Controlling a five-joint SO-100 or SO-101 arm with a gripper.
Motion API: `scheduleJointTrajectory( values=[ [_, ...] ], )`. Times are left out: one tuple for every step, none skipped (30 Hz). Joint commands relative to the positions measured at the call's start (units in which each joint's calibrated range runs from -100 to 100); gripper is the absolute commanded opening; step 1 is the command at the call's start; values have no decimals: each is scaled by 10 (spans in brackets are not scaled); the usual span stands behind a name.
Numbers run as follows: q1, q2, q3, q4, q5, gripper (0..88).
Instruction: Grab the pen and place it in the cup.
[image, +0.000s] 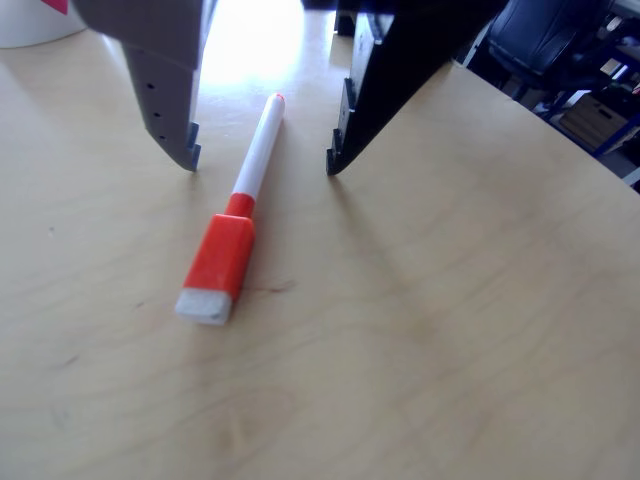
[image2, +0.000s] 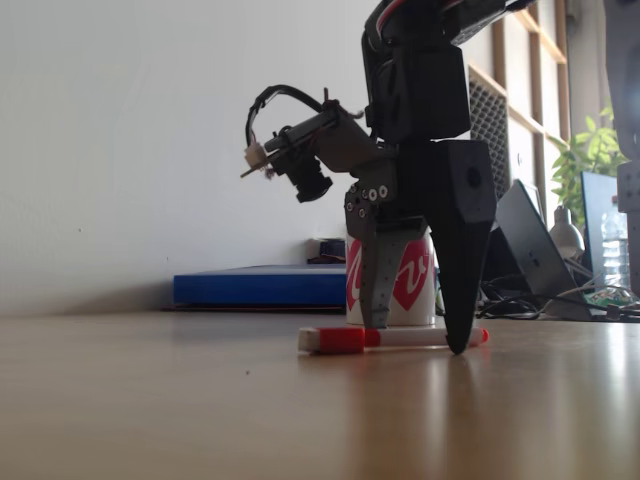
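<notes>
The pen (image: 240, 218) lies flat on the wooden table, its white barrel pointing away and its red-orange cap with the white felt end toward the camera. My gripper (image: 262, 163) is open and lowered over it, the grey finger (image: 165, 95) to the left of the barrel and the black finger (image: 385, 85) to the right, both tips near the table. In the fixed view the pen (image2: 390, 338) lies at the foot of my gripper (image2: 415, 338). The cup (image2: 410, 285), white with a red heart, stands just behind the fingers; a bit of the cup (image: 35, 22) shows at top left.
The wooden table (image: 450, 330) stretches wide around the pen. In the fixed view a blue flat box (image2: 260, 285) lies at the back by the white wall, and a laptop (image2: 530, 250), cables and a plant (image2: 590, 150) crowd the right background.
</notes>
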Motion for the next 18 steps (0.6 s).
scheduleJointTrajectory(
  values=[
    [6, 8, -3, 5, 1, 281],
    [6, 8, -3, 5, 1, 252],
    [6, 8, -4, 5, 1, 215],
    [6, 8, -4, 5, 1, 175],
    [6, 8, -4, 4, 0, 131],
    [6, 8, -4, 3, -1, 92],
    [6, 8, -4, 3, -1, 58],
    [6, 8, -4, 3, -2, 40],
    [6, 8, -4, 2, -3, 28],
    [6, 8, -4, 2, -4, 21],
    [6, 8, -4, 1, -4, 19],
    [6, 8, -4, 1, -4, 15],
    [6, 8, -4, 1, -4, 12],
    [6, 7, -3, 1, -4, 12],
    [6, 7, -3, 1, -4, 12],
    [5, 7, -2, 0, -4, 12],
    [5, 7, -2, -1, -4, 12],
    [5, 7, -2, -1, -4, 12]
  ],
)
